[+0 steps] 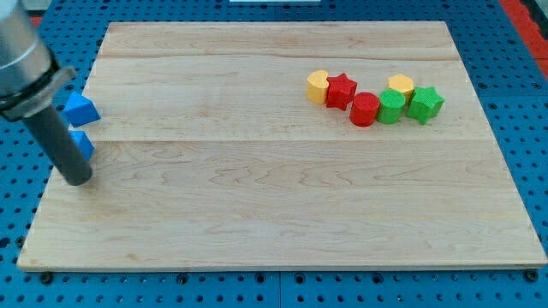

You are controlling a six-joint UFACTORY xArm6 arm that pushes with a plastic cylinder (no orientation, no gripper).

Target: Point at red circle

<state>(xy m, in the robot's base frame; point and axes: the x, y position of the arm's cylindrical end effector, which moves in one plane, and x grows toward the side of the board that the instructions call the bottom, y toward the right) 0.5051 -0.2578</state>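
The red circle (365, 109) stands on the wooden board (274, 214) at the view's upper right, in a tight cluster of blocks. It touches a red star (342, 90) on its left and a green block (391, 106) on its right. My tip (77, 180) rests on the board near its left edge, far to the left of the red circle. The rod rises from it toward the view's top left.
A yellow block (318, 86) sits left of the red star. Another yellow block (400, 85) and a green star (425, 103) sit at the cluster's right. Two blue blocks (80, 109) (83, 144) lie just right of my rod at the left edge.
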